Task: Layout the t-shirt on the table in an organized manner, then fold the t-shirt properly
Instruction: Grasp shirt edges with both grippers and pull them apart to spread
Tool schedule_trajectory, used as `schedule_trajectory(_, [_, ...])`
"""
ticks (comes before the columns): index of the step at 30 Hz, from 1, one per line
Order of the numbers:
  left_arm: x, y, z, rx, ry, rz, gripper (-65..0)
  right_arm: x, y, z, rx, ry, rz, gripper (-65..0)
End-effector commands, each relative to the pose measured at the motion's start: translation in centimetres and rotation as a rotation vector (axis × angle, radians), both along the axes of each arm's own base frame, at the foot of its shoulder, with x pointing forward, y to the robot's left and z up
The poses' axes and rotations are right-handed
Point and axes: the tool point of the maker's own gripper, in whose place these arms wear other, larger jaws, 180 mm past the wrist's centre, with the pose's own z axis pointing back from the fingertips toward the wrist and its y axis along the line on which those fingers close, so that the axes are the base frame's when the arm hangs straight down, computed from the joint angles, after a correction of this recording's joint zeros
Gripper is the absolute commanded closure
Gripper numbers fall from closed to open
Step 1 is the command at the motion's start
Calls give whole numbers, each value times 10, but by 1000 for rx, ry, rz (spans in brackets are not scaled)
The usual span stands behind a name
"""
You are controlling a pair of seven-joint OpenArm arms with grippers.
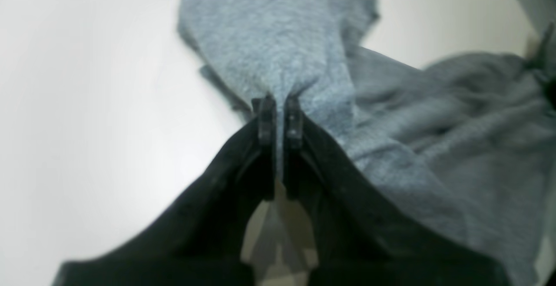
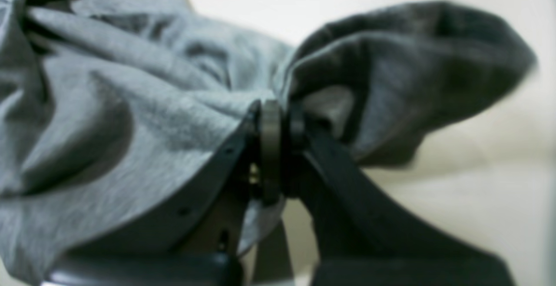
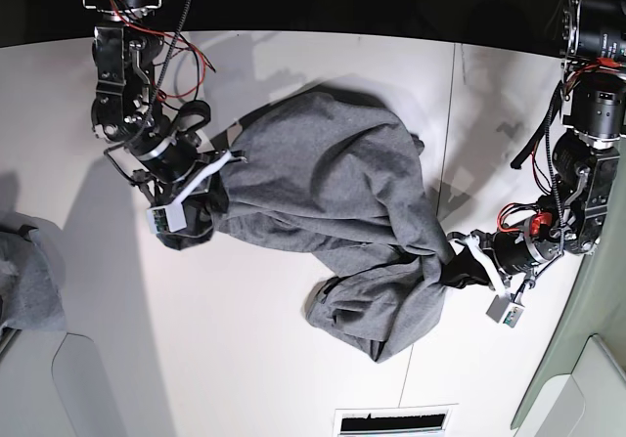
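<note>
The heather-grey t-shirt (image 3: 333,188) lies crumpled across the middle of the white table (image 3: 264,359), with a bunched fold hanging toward the front. My left gripper (image 3: 455,261) is at the shirt's right edge in the base view. Its fingers (image 1: 266,116) are shut on a pinch of the t-shirt (image 1: 278,38). My right gripper (image 3: 210,202) sits at the shirt's left edge. The right gripper (image 2: 280,118) is likewise shut on a gathered fold of the t-shirt (image 2: 108,103), which drapes over one finger.
A smaller grey cloth bundle (image 3: 22,271) lies at the table's left edge. Pale grey-green rounded panels stand at the front left (image 3: 108,388) and the front right (image 3: 577,359). A thin dark seam (image 3: 445,153) crosses the table right of the shirt.
</note>
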Motion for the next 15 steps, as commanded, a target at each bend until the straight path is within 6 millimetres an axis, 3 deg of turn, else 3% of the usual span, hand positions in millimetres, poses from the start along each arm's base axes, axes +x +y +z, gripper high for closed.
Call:
schedule_trajectory(1, [9, 3, 26, -36, -62, -12, 0, 6, -6, 17, 23, -61, -8, 0])
schedule_trajectory(5, [-16, 1, 27, -109, 2, -34, 0, -18, -44, 13, 1, -43, -68, 0])
schedule_trajectory(12, [-91, -19, 15, -181, 108, -128, 0, -54, -108, -1, -70, 18, -153, 0])
schedule_trajectory(15, [-121, -28, 18, -223, 128, -148, 0, -62, -140, 2, -87, 18, -217, 0])
